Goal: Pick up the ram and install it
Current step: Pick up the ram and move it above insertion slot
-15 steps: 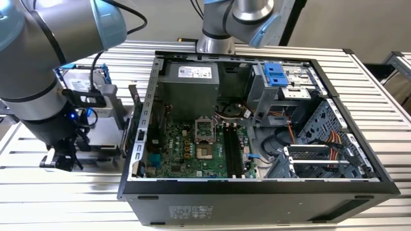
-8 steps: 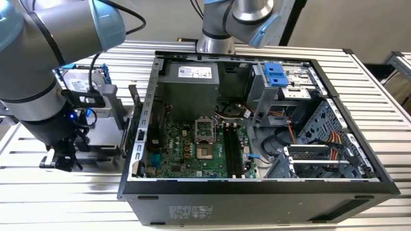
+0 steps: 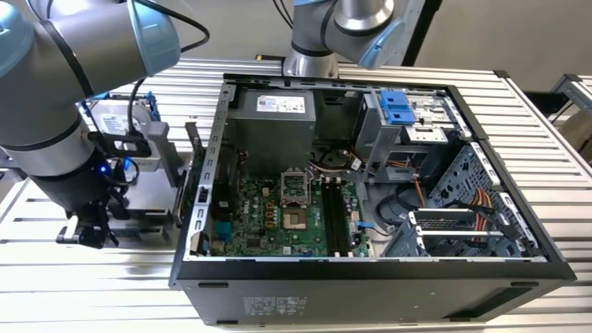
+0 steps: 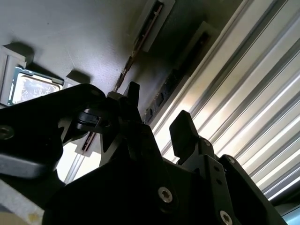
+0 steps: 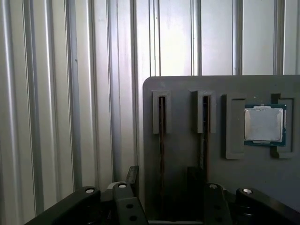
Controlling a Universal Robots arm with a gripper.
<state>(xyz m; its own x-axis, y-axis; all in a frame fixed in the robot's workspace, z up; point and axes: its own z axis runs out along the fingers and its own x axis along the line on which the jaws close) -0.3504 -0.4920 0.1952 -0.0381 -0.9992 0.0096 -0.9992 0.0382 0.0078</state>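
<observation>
Two ram sticks stand edge-on in slots of a grey holder (image 5: 183, 154); one ram (image 5: 161, 136) lies between my fingers and the other ram (image 5: 205, 126) sits just past one fingertip. My gripper (image 5: 164, 180) is open, its fingers on either side of the first stick, low over the holder. The second wrist view shows the gripper (image 4: 159, 112) with that thin ram (image 4: 140, 42) running away from its fingers. In the exterior view the gripper (image 3: 88, 232) hangs low on the exterior view's left, outside the open computer case (image 3: 370, 277).
A silver processor chip (image 5: 264, 124) rests in a recess of the holder beside the sticks. Inside the case lies the green motherboard (image 3: 268, 215) with black memory slots (image 3: 335, 222). A silver drive with blue handles (image 3: 120, 121) stands behind the arm. The table is ribbed metal (image 5: 56, 93).
</observation>
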